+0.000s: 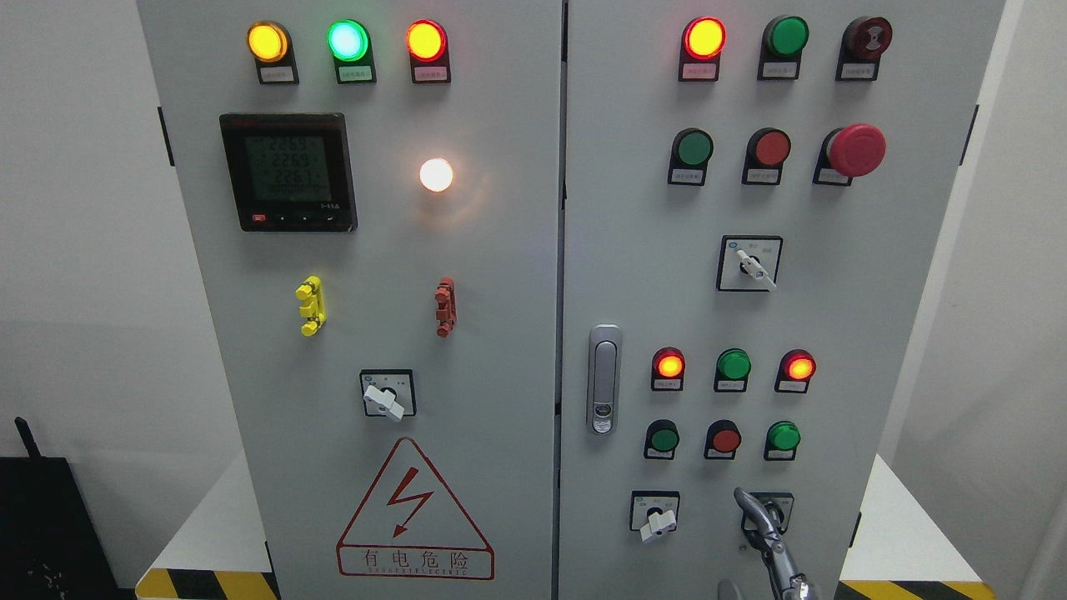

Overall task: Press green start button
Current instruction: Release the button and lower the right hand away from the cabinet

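Observation:
The grey cabinet's right door carries several green push buttons: one in the upper row and two in the lowest button row, at the left and at the right. My right hand comes up from the bottom edge. Only a slim metal part of it shows, its tip in front of the lower right rotary switch, below the right green button and apart from it. My left hand is not in view.
A red mushroom stop button juts out at the upper right. Red buttons sit between the green ones. A door handle and another rotary switch lie to the left of my hand. The left door holds a meter.

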